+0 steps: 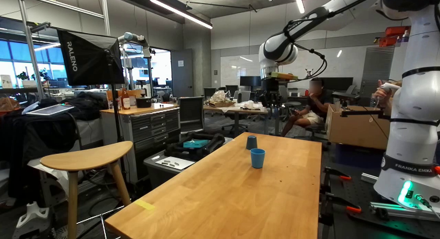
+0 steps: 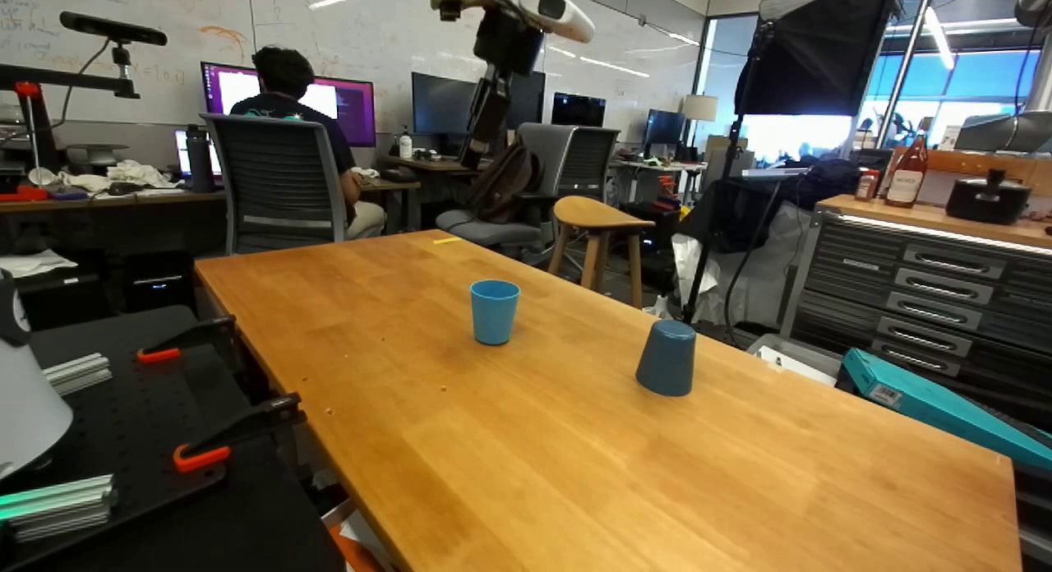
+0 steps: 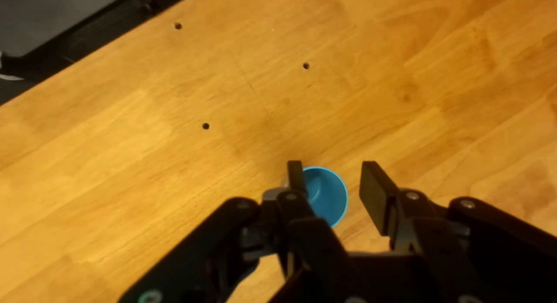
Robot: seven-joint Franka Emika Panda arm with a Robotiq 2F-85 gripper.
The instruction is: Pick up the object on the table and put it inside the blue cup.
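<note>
Wrist view: spread claw [image 3: 332,176] hangs above blue cup [image 3: 328,199]

Panda arm [image 1: 338,5] up high, gripper [image 3: 333,179] hanging, grip spread

In an exterior view the arm rises from its base [image 1: 390,184], where a light [image 1: 405,192] glows green, into an upright white column [image 1: 416,94]. Part of it runs past the top edge. From there the forearm [image 1: 306,24] slopes down to a bent wrist [image 1: 269,58], and the gripper hangs beneath it, pointing downward. In an exterior view the dark fingers [image 2: 491,108] hang slightly aslant, tips lowest, while the top edge cuts off some of the wrist. The wrist view shows the two fingers reaching in from below, side by side, with a gap between their facing pads [image 3: 376,198].
</note>
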